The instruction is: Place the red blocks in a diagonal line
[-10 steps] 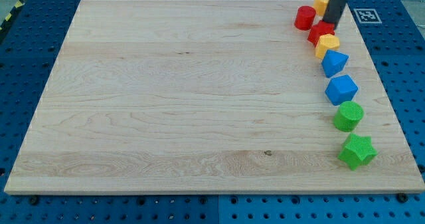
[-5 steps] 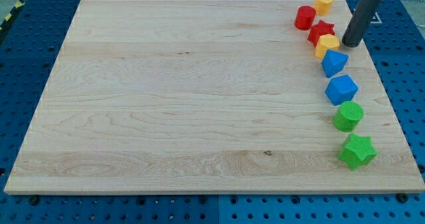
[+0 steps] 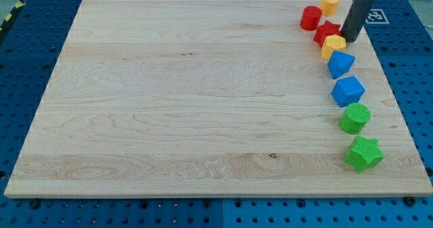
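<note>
A wooden board (image 3: pixel 189 99) is seen lying on a blue pegboard (image 3: pixel 20 45). My tip (image 3: pixel 350 38), a bare rod with nothing gripped, is set just right of the red star block (image 3: pixel 327 31). The red cylinder (image 3: pixel 310 17) is found up-left of it, near the board's top right corner.

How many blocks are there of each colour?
Red: 2, cylinder and star
Yellow: 2, heart and another
Blue: 2
Green: 2, cylinder and star
Total: 8
</note>
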You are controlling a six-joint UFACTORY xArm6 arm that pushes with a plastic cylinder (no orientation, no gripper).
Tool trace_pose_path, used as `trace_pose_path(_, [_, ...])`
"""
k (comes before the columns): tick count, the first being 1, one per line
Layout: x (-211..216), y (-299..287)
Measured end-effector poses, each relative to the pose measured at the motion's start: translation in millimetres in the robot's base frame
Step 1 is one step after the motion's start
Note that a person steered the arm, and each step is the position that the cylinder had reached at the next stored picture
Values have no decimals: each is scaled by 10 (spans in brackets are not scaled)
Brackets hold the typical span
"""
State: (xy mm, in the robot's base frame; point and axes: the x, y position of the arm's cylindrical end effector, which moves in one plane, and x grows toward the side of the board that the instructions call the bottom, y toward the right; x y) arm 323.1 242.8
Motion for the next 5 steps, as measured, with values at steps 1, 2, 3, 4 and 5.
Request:
trace_pose_path(1, [0,-302])
trace_pose_path(2, [0,-669])
trace_pose_path(3, [-1,-1000])
trace_pose_path(4, [-1,-1071])
trace_pose_path(5, [-1,-898])
